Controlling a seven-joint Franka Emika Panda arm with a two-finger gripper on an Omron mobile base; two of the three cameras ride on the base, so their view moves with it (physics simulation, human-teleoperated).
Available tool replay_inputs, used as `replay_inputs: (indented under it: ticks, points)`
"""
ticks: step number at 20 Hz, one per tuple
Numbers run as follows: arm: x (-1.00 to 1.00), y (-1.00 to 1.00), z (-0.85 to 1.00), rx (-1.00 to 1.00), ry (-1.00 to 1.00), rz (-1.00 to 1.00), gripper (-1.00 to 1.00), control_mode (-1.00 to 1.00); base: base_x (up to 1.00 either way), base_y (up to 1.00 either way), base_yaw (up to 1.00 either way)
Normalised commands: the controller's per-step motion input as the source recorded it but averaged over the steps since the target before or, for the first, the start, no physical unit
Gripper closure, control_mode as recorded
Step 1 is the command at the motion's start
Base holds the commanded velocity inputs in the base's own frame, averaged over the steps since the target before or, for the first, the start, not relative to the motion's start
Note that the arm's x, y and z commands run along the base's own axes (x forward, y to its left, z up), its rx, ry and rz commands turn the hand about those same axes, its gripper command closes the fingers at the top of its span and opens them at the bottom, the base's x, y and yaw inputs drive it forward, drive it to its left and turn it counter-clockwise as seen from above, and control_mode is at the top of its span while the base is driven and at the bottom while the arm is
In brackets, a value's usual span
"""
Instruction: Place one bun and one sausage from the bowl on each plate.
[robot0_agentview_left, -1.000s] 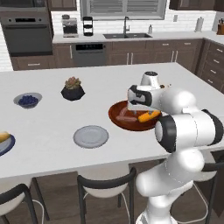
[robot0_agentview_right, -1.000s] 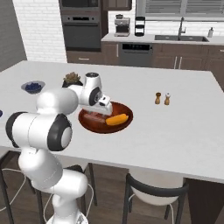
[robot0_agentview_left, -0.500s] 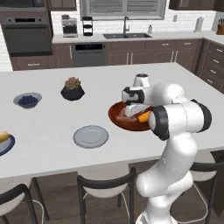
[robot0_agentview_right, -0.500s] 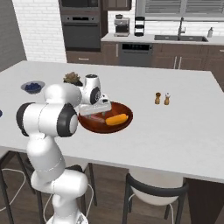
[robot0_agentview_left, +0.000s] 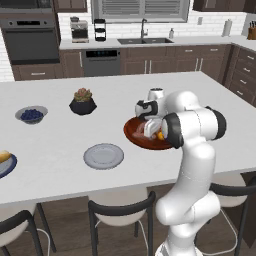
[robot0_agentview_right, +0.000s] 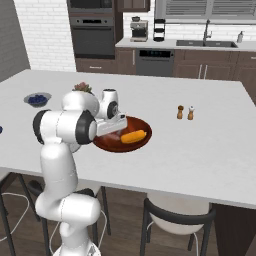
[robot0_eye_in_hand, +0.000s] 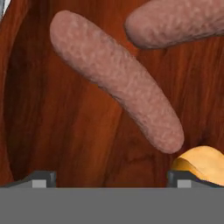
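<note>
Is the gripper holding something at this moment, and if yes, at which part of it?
Nothing is held. The gripper is open above the wooden bowl, its fingertips wide apart, with a sausage lying free ahead of them.

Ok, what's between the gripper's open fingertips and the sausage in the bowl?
Nothing: in the hand view only bare wood of the bowl lies between the open gripper and the nearer sausage.

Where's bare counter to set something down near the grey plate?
Free: between grey plate and wooden bowl; also between plate, blueberry bowl and plant pot. Crowded: the bowl, with sausages, bun and the open gripper.
</note>
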Motion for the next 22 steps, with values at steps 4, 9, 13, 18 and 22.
replay_inputs:
  ticks: [4, 9, 13, 18, 22]
  points:
    - [0.4, 0.0, -0.14, 0.0, 0.1, 0.02, -1.0, -1.0, 0.0, 0.0, 0.0]
    - [0.27, 0.0, -0.34, 0.0, 0.06, 0.03, -1.0, -1.0, 0.0, 0.0, 0.0]
    - [0.22, 0.0, -0.39, -0.01, 0.0, 0.04, -1.0, -1.0, 0.0, 0.0, 0.0]
    - [0.05, 0.0, -0.43, -0.06, 0.0, 0.06, 1.0, -1.0, 0.0, 0.0, 0.0]
    - [-0.04, 0.0, -0.24, -0.03, 0.0, 0.04, 1.0, -1.0, 0.0, 0.0, 0.0]
